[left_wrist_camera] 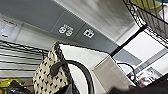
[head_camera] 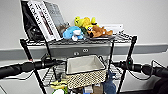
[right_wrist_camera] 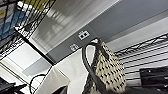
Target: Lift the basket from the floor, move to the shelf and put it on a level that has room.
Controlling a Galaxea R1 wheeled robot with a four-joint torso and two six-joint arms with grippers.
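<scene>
The basket (head_camera: 85, 65), with its off-white lining and beige patterned sides, is between my two arms in front of the shelf (head_camera: 130, 50). It sits at the height of the level (head_camera: 49, 75), the wire tier second from the top, and I cannot tell if it rests on it. My left gripper (head_camera: 60, 62) is at its left end and my right gripper (head_camera: 115, 64) at its right end, each open. Both wrist views show the basket close up (left_wrist_camera: 47, 77) (right_wrist_camera: 107, 67), its dark handle loops standing up. The floor is hidden.
Books (head_camera: 42, 17) and plush toys (head_camera: 85, 28) crowd the top tier just above the basket. A white wall with a grey band and sockets (head_camera: 81, 52) stands behind the rack. Yellow (head_camera: 58, 85) and blue (head_camera: 108, 86) items lie on a lower tier.
</scene>
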